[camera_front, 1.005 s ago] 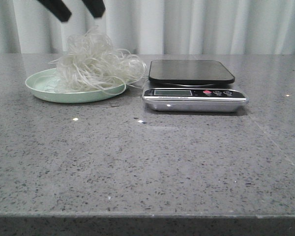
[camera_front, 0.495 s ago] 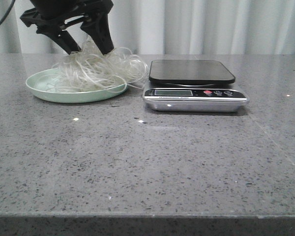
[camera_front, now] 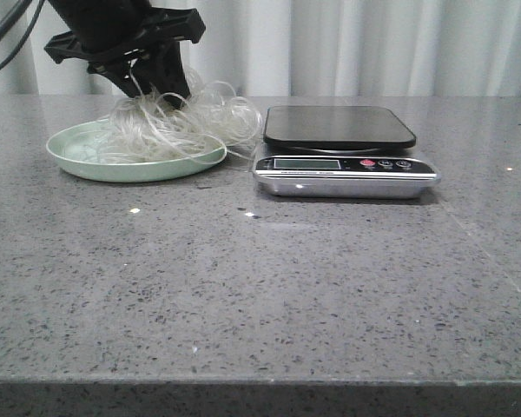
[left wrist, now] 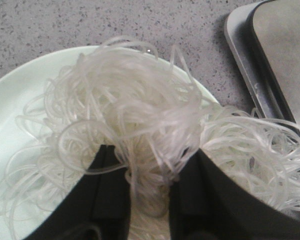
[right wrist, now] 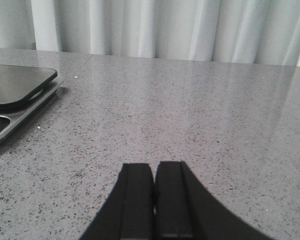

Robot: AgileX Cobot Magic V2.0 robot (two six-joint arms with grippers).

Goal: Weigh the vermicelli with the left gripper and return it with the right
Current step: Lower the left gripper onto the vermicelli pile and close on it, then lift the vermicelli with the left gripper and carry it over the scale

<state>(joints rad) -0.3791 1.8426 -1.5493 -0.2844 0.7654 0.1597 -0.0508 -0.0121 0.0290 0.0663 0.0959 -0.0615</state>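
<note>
Left tool (left wrist: 149, 200) is down in the vermicelli (camera_front: 178, 122), fingers (left wrist: 112, 195) pinched on a central tuft of strands, which I'd judge is the grip for carrying it right to the scale (camera_front: 343, 152). The noodles sit heaped on the pale green plate (camera_front: 78, 161) at far left of the counter (camera_front: 260, 287), a fluffy tangle of thin translucent white loops (some spilling over the rim toward the scale). Right tool (right wrist: 154, 200) hangs over bare counter, fingers pressed together on nothing.

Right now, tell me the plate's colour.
Pale mint green plate, clearest in the front view.
</note>
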